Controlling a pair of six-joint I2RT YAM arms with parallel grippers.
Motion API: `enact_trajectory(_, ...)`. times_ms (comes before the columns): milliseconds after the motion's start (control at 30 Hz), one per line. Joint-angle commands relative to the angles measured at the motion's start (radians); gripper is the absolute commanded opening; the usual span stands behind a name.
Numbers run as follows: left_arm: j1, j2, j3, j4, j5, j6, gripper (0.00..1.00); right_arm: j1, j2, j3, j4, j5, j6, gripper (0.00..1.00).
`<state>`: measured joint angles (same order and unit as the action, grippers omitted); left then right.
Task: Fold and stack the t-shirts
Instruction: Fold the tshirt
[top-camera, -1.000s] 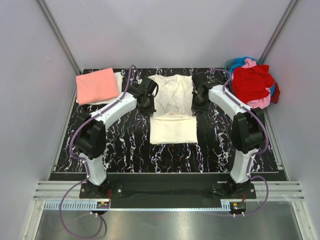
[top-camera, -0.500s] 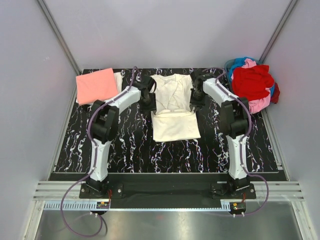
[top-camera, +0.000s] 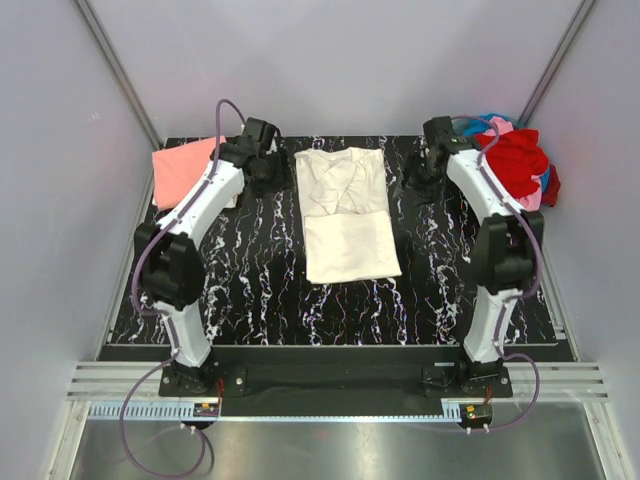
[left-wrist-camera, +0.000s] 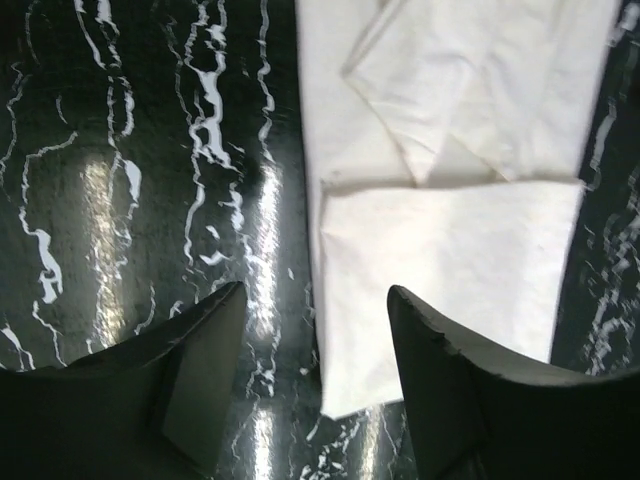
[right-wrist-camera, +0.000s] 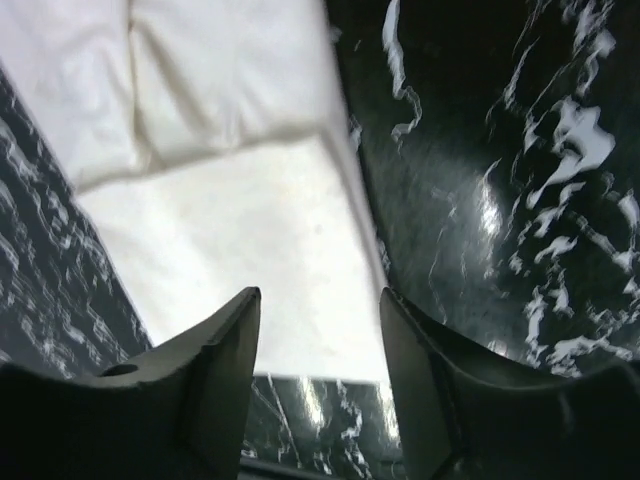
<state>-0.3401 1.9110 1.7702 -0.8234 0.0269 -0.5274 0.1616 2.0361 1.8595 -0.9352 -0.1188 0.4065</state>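
Both grippers have just let go! The cream t-shirt (top-camera: 345, 215) lies flat mid-table (top-camera: 250, 290), sleeves tucked in, near end doubled over, so another fold looks due. The left gripper (left-wrist-camera: 315, 300) and right gripper (right-wrist-camera: 320, 300) gape wide, empty, lifted off to either side of the collar end. Both arms reach far back, between the folded salmon-pink shirt (top-camera: 180, 170) and the unfolded pile (top-camera: 515, 160).

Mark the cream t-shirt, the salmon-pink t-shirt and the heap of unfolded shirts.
cream t-shirt (top-camera: 348, 225), top external view, its middle, just below the fold line.
salmon-pink t-shirt (top-camera: 178, 175), top external view, its uncovered left part.
heap of unfolded shirts (top-camera: 518, 158), top external view, its red top layer.
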Motion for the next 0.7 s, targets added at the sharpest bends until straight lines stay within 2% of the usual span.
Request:
enact_trajectory(0, -0.060, -0.087, -0.113, 0.128, 0.027, 0.017, 0.62, 0.024, -0.174, -0.224, 0.192, -0.192, 0.026, 0.55)
enact_trajectory(67, -0.092, -0.075, -0.149, 0.148, 0.033, 0.018, 0.62, 0.027, -0.175, -0.304, 0.252, -0.237, 0.023, 0.44)
enact_trajectory(133, -0.111, -0.064, -0.179, 0.141, 0.034, 0.006, 0.57, 0.035, -0.156, -0.316, 0.213, -0.249, 0.003, 0.36)
enact_trajectory(200, -0.149, -0.096, -0.241, 0.182, 0.030, -0.008, 0.56, 0.039, -0.172, -0.376, 0.208, -0.242, 0.000, 0.41)
enact_trajectory(233, -0.161, -0.116, -0.323, 0.202, 0.028, -0.023, 0.57, 0.038, -0.192, -0.410, 0.223, -0.208, 0.005, 0.51)
enact_trajectory(367, -0.217, -0.245, -0.514, 0.280, 0.008, -0.080, 0.62, 0.038, -0.322, -0.625, 0.263, -0.154, 0.018, 0.73)
enact_trajectory(567, -0.255, -0.357, -0.727, 0.377, 0.025, -0.158, 0.64, 0.036, -0.402, -0.839, 0.349, -0.185, 0.051, 0.76)
enact_trajectory(667, -0.257, -0.385, -0.810, 0.412, 0.027, -0.186, 0.64, 0.038, -0.402, -0.890, 0.381, -0.203, 0.058, 0.76)
